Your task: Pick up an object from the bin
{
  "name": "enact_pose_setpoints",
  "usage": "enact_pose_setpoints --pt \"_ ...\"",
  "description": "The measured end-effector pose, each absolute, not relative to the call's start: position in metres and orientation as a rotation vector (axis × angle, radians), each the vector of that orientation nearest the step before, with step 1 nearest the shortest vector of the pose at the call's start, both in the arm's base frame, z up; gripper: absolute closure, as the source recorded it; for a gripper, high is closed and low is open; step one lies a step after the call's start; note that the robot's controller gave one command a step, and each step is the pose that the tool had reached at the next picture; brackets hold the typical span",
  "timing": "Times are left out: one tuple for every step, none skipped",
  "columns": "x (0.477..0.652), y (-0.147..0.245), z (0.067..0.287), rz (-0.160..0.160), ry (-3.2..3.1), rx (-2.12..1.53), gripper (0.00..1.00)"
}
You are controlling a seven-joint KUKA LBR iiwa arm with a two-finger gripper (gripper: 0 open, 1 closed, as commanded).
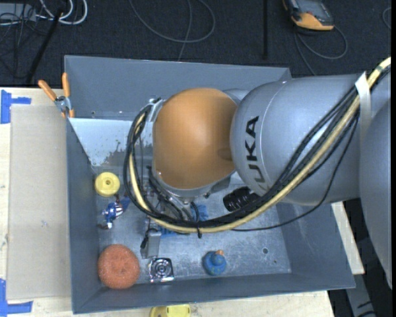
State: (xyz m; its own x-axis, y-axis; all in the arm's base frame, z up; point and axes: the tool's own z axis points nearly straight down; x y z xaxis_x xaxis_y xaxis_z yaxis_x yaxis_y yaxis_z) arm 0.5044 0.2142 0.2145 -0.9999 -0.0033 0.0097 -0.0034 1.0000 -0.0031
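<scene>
Orange scrub ball [117, 266]: one (lower-left corner)
Yellow disc [107, 184]: one
Blue knob [215, 263]: one
Jaws: cannot tell

Tool [152, 242] hangs in the bin [257, 251] just beyond a silver round piece [161, 269]; orange scrub ball [117, 266] to its left

1 camera looks down on the grey bin [185, 88] from above, slightly sideways, fairly near.

The bin [81, 230] is matt grey metal, scuffed. Just beside the gripper [150, 242] lies a shiny chromed metal piece [161, 269]; farther off, a rough, fibrous orange pad [117, 266]. The arm's orange cover [191, 137] looks smooth.
</scene>
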Motion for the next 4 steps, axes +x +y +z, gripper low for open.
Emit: enact_pose_setpoints --pt "0.506 0.213 0.219 0.001 -3.14 -0.002 0.0" --pt "0.509 0.176 0.17 -0.003 -3.144 0.096 0.0" --pt "0.512 0.161 0.123 0.004 -3.14 0.042 0.0" --pt "0.534 0.136 0.098 -0.005 -3.14 0.127 0.0"
